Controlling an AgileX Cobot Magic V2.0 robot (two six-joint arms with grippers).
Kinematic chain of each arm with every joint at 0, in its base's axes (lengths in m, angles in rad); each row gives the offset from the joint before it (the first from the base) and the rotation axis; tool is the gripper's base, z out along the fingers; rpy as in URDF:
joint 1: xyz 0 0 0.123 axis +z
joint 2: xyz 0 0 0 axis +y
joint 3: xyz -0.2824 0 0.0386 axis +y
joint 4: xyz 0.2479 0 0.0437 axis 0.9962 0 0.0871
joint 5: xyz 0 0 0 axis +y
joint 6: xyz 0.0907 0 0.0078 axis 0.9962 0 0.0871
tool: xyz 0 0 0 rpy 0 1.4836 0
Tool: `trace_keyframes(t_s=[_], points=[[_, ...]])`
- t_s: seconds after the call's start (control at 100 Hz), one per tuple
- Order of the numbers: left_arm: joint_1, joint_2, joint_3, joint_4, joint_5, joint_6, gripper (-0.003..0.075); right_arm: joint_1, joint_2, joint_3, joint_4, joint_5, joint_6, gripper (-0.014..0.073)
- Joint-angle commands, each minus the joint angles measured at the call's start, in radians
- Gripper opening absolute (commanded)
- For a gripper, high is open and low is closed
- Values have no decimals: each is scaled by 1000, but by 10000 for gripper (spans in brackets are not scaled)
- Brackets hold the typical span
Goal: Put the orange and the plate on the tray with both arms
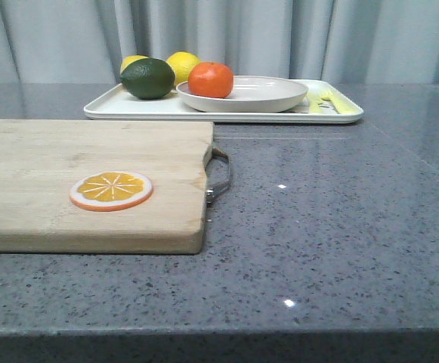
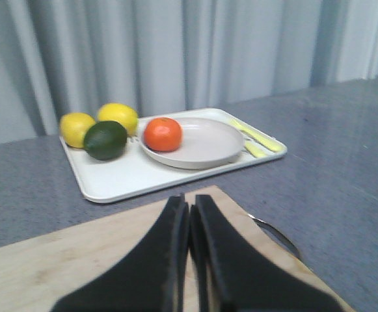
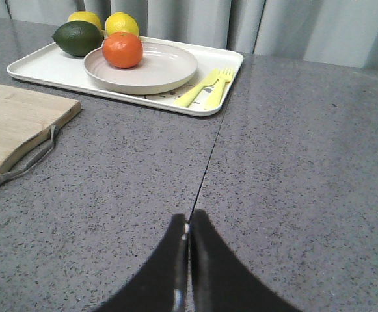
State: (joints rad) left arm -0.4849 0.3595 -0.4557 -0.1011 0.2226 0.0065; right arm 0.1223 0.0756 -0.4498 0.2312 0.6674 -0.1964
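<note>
Orange [image 1: 211, 79] sits in plate [image 1: 243, 94], plate flat on tray [image 1: 223, 108], well ahead of both hands. Judged: orange firm, glossy, may roll, no long axis; plate stiff, breakable, take by rim. Left hand [image 2: 190, 214] and right hand [image 3: 188, 227] closed, empty.

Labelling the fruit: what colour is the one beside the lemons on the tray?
Dark green fruit, clearest in the right wrist view.

Both end effectors [image 2: 190, 214] [image 3: 189, 224] closed, empty
</note>
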Motion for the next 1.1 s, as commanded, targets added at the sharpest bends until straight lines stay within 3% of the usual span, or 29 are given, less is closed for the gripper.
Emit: trace_keyframes(t_s=[0.0, 0.47, 0.78, 0.95, 1.09], points=[[70, -2, 10, -12, -167, 1, -20, -1, 10, -22, 9, -76, -8, 15], [381, -222, 223, 13, -204, 1, -20, -1, 10, -22, 9, -76, -8, 15], [426, -352, 378, 32, -211, 1, -20, -1, 10, -22, 9, -76, -8, 15], [428, -399, 468, 51, -285, 1, -20, -1, 10, -22, 9, -76, -8, 15], [451, -398, 466, 58, -237, 1, -20, -1, 10, -21, 9, -79, -8, 15]])
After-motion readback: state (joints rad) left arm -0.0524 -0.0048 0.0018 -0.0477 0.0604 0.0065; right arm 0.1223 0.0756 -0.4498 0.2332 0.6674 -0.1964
